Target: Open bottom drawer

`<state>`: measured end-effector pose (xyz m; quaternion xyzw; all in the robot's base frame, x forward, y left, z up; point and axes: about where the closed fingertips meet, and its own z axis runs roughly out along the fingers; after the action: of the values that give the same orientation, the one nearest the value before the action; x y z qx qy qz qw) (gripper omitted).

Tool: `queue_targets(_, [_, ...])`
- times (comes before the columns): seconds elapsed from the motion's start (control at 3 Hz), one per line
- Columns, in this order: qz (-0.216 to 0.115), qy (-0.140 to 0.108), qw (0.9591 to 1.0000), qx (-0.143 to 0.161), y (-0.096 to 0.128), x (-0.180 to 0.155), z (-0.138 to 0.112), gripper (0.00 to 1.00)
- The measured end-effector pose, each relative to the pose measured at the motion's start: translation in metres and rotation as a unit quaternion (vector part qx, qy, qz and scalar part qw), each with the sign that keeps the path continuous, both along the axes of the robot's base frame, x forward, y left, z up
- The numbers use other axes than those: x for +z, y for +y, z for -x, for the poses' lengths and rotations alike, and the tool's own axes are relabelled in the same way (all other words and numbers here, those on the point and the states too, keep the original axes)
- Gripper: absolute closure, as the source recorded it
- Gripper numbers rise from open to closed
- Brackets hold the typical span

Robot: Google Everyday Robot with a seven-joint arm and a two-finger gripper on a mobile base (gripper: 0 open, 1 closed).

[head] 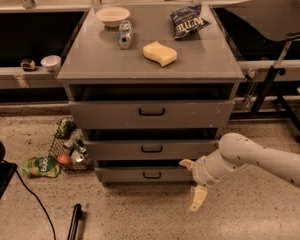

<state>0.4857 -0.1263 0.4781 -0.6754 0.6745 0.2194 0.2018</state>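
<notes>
The grey metal cabinet has three drawers. The bottom drawer is the lowest, with a shallow flat front and a small black loop handle; it looks closed or nearly so. My gripper hangs at the end of the white arm, just right of the handle, in front of the drawer's right part. One finger touches or nearly touches the drawer front; the other finger points down toward the floor. The fingers are spread and hold nothing.
On the cabinet top lie a bowl, a can, a yellow sponge and a chip bag. A wire basket with bottles and litter sits left of the cabinet. A black stand is at right.
</notes>
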Motion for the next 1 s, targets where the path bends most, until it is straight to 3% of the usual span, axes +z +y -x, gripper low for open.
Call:
queue_targets(0.33, [0.008, -0.008, 0.9999, -0.013, 0.001, -0.025, -0.005, 0.0])
queue_targets(1.0, [0.013, -0.046, 0.9989, -0.005, 0.011, -0.134, -0.03, 0.0])
